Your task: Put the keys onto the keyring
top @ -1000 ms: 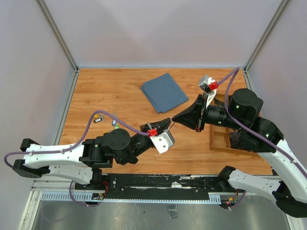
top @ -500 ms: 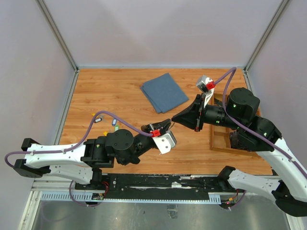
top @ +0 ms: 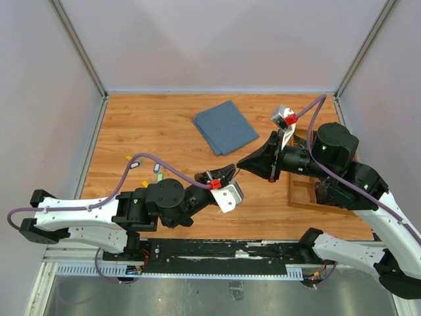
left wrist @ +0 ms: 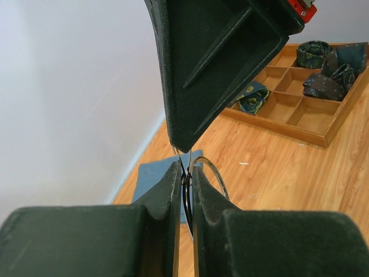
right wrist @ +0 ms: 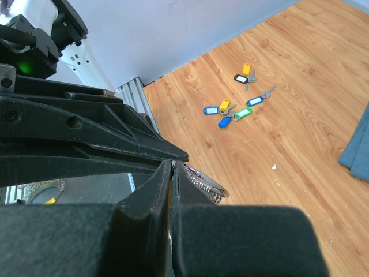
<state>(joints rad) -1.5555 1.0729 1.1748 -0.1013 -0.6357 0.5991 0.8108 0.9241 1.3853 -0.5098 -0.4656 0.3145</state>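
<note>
My two grippers meet tip to tip above the middle of the table. The left gripper [top: 230,170] [left wrist: 184,170] is shut on the keyring [left wrist: 214,171], a thin silver wire ring whose arc curves out to the right of its fingers. From the opposite side the right gripper [top: 239,164] [right wrist: 172,164] is shut on the same keyring [right wrist: 216,188], with a short beaded chain bit beside its pad. The keys [top: 156,168] [right wrist: 243,113] lie loose on the wood at the left, with yellow, blue, green and dark tags, apart from both grippers.
A folded blue cloth [top: 225,126] [left wrist: 155,179] lies at the back centre. A wooden compartment tray [top: 302,191] [left wrist: 277,124] with rolled dark fabric items stands at the right under the right arm. Grey walls close in three sides.
The left arm has stayed nearly still, and the right wrist has wobbled a little. Both grippers stay joined at the keyring.
</note>
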